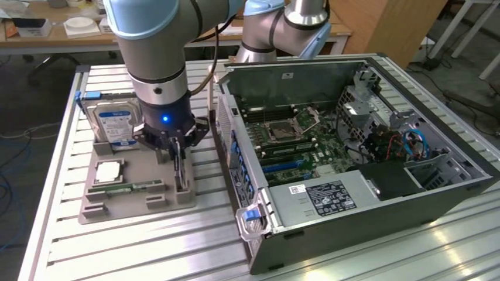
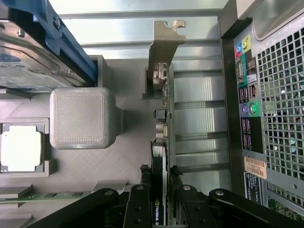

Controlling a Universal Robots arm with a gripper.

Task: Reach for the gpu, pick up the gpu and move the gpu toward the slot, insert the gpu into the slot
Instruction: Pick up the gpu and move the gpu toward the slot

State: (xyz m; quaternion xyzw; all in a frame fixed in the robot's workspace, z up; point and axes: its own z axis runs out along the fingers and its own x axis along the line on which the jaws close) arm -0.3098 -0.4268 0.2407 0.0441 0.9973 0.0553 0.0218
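The gpu (image 1: 182, 171) stands on edge in a grey holder tray (image 1: 133, 206) at the exterior view's left, beside the open computer case. My gripper (image 1: 177, 151) reaches straight down onto it. In the wrist view the gpu (image 2: 160, 142) is edge-on, its silver bracket at the far end, and my gripper (image 2: 159, 190) has a black finger (image 2: 141, 194) on each side, pressed against the card. The card still sits in the tray. The slot (image 1: 283, 167) is among the dark and blue strips on the green motherboard inside the case.
The tray also holds a blue-labelled hard drive (image 1: 114, 120), a silver processor (image 1: 108, 171) and a memory stick (image 1: 125, 188). The case's rear panel (image 2: 266, 118) stands close beside the gpu. All of it rests on a slatted metal table (image 1: 156, 246).
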